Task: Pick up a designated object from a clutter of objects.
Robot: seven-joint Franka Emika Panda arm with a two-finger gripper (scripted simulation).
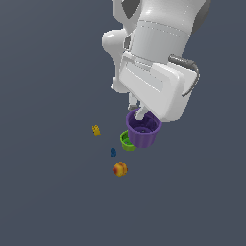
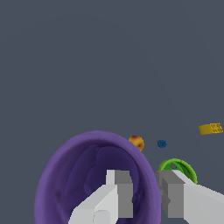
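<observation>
You see a glossy white plastic-looking gripper point(image 1: 140, 113), a matt ribbed purple cup point(image 1: 143, 129), a smooth bright green cup point(image 1: 127, 141), a shiny orange-red fruit point(image 1: 120, 169) (mottled yellow), a flat matt grey floor point(image 1: 48, 202).

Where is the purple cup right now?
In the exterior view the purple cup sits under the gripper, overlapping the green cup from that view's right.
</observation>
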